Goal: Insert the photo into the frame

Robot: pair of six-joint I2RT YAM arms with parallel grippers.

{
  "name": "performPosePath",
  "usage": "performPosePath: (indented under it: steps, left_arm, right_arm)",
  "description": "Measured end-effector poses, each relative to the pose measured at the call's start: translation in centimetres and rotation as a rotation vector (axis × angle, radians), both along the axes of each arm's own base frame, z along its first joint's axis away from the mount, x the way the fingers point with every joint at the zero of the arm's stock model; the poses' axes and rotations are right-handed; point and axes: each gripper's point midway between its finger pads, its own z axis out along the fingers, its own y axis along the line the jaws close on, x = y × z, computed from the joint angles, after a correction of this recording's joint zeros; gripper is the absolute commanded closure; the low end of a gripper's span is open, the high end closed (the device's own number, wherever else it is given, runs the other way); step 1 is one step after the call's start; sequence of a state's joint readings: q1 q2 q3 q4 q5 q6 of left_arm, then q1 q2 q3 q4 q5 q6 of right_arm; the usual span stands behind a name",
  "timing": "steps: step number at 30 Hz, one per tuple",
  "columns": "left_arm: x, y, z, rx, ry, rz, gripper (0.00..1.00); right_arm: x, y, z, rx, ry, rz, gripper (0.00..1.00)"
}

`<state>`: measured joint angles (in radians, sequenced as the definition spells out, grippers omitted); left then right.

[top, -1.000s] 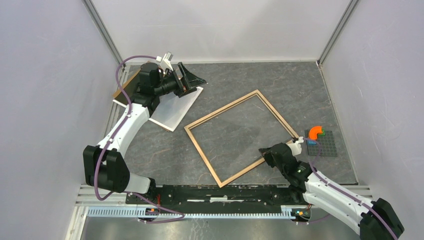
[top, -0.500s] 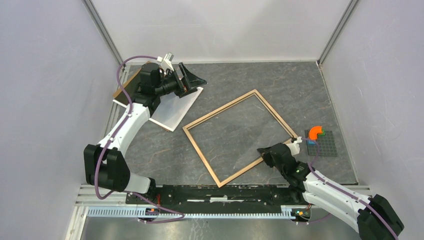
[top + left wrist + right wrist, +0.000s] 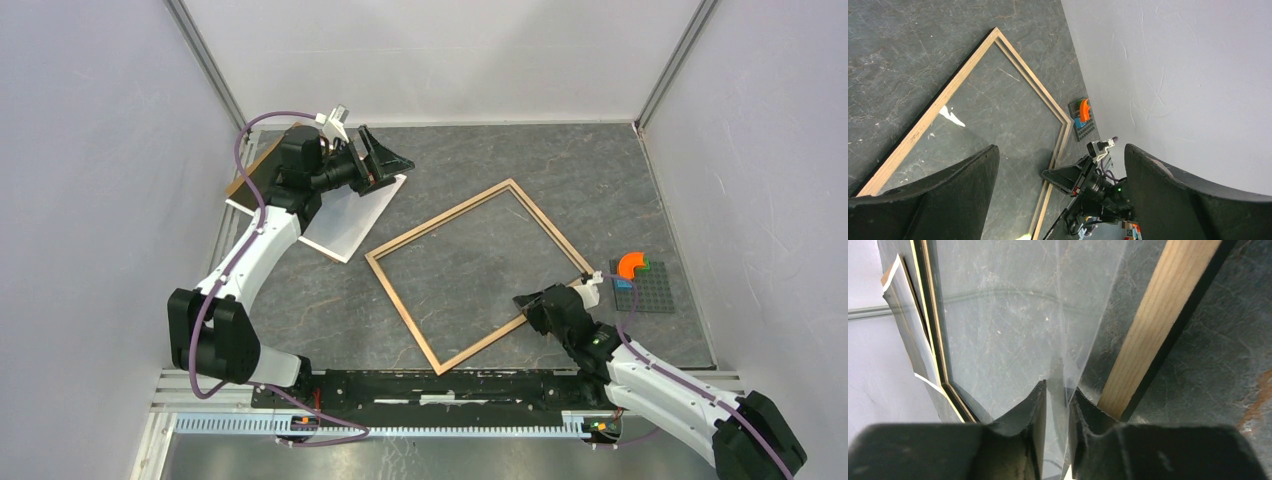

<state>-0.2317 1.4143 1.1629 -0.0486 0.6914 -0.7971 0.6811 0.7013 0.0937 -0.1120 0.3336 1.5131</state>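
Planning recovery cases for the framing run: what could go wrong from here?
1. The right tool has the edge of a thin clear sheet between its fingers, right beside a rail of the frame. The sheet could slip out, or the frame could get dragged.
2. The photo lies flat, white side up, on a brown board below the open left tool. A pinch may miss or lift both.

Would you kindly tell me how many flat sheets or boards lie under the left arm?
2: the photo, white side up, beside the frame's far-left rail, and a brown board at the photo's far-left edge. The left arm covers part of both, so more may be hidden.
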Motion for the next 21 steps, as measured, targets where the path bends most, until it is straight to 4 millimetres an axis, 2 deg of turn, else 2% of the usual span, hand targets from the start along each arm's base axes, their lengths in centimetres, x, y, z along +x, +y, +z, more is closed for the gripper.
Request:
performPosePath:
  steps: [6,12,21]
  left_arm:
    - [0.0,0.0,0.0,0.0,0.0,0.0,0.0]
    - [0.0,0.0,0.0,0.0,0.0,0.0,0.0]
    - [0.1,-0.1,-0.2,0.001,0.006,-0.002,0.0]
  right_arm:
    - [0.1,0.3,0.4,0.005,-0.012,0.024,0.63]
    - [0.3,0.7,1.0,0.007,-0.017,0.041,0.42]
    - [0.5,1.3,1.8,-0.025,-0.026,0.102,0.27]
